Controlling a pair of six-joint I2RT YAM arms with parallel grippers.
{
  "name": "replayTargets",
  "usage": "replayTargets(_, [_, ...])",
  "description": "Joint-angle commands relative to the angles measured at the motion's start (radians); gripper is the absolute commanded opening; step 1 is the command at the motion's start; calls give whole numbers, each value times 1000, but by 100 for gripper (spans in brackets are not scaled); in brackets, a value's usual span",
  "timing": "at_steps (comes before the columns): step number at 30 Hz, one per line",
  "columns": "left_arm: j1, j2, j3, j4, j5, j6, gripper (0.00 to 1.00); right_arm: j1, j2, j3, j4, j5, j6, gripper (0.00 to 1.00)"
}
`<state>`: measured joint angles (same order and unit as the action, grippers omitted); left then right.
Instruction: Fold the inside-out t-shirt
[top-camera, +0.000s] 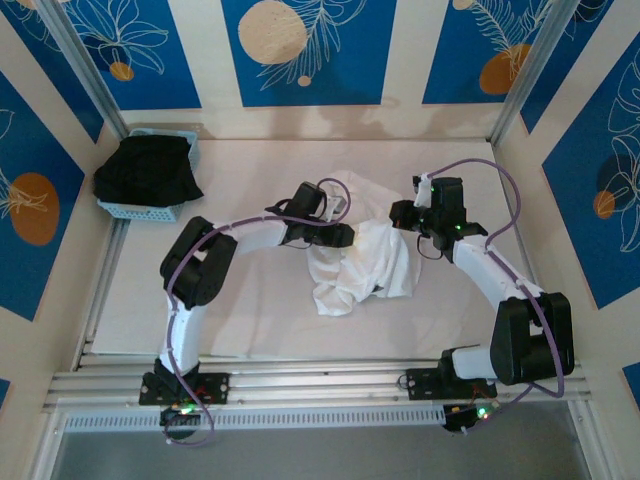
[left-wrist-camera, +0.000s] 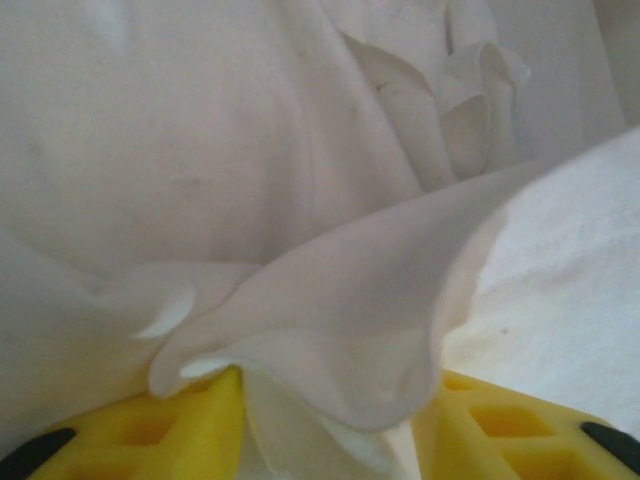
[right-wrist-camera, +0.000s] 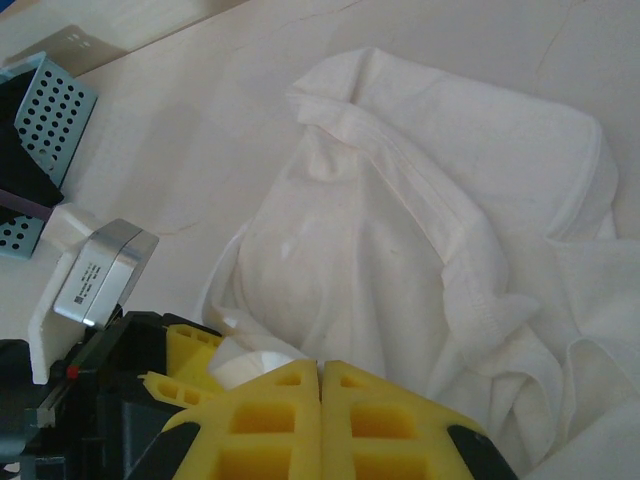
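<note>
A crumpled white shirt lies in a heap at the middle of the table, between two robot arms set to fold it. The left gripper sits at the heap's left edge. Its yellow fingers stand partly apart, with a raised fold of cloth bunched in the gap. Whether they truly pinch that fold cannot be told from the wrist view. The right gripper, at the heap's far right edge, is nearly shut, most likely with a thin layer of cloth between its fingers. A hemmed edge of the shirt spreads just beyond its tips.

The shirt is far from flat, and several things could go wrong from here. A loose hold on the left would likely let the fold slip out once that arm pulls, and the heap would slump back. A firm hold through several layers would probably drag the whole bundle across the table instead of opening it. The two grippers work close together over the same bunch, so a hasty sweep could knock one against the other. The right gripper's closed fingers could also shove cloth aside rather than catch it.

At the far left, a basket holding a black garment stands well apart from the work.
</note>
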<state>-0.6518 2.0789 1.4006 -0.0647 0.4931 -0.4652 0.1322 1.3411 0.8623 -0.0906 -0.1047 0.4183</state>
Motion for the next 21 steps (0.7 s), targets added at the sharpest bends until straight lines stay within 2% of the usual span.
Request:
replayTargets(1, [7,5,9,43,64,-5,39,-5,-2,6,23,-19,-1,0])
replayTargets(7, [9,6,14,63,83,-4,21,-6,-3,5,21,-21,-1,0])
replayTargets(12, [16,-14,-1,81,80,-2,2,-8,-8,5,17,-20,-2,0])
replayTargets(18, [49,-149,-108,176,82,-3,0,-16,-37,-6,4,-28,-4,0])
replayTargets(21, [75,-268,-195,211,76,-6,0,-4,-72,-25,16,-102,-1,0])
